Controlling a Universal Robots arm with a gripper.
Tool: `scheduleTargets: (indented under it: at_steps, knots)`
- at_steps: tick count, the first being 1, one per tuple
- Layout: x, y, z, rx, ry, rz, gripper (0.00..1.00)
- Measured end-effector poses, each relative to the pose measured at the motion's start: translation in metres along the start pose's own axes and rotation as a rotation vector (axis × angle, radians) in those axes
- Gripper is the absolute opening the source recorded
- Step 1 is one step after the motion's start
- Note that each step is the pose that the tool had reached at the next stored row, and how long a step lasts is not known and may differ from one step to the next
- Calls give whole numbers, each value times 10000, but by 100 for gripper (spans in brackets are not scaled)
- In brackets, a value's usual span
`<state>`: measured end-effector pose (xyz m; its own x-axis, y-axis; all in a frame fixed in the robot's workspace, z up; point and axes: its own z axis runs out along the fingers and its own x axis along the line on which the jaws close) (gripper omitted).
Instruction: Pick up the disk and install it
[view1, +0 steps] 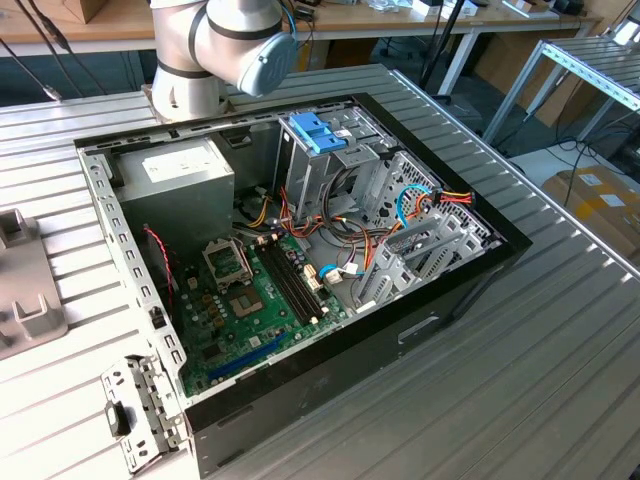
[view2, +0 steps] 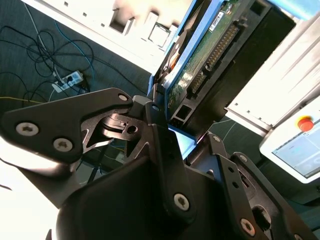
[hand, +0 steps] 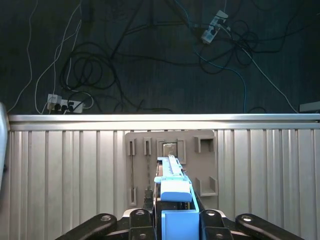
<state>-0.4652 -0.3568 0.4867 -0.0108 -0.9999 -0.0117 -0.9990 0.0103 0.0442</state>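
Observation:
My gripper (view2: 182, 142) is shut on the disk (view2: 210, 50), a flat drive with a green circuit board and light-blue side rails. In the second wrist view the black fingers (view2: 155, 125) clamp its near end. In the first wrist view the disk (hand: 172, 187) shows edge-on between the gripper's (hand: 175, 222) black links, held above a grey slotted holder plate (hand: 200, 150) on the ribbed metal table. In the exterior view, the open computer case (view1: 150, 300) lies on the table with the arm's base (view1: 220, 50) behind it.
Inside the case are a green motherboard (view1: 250, 300), a grey power-supply box (view1: 180, 175), a metal drive cage with a blue tab (view1: 318, 130) and loose cables (view1: 420, 205). A grey fixture (view1: 25, 290) stands at the exterior view's left. Floor cables (hand: 100, 65) lie beyond the table edge.

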Motion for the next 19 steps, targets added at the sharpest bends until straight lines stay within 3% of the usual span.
scheduleTargets:
  at_steps: [19]
  knots:
    - [116,-10,-2,-1,2,0,37]
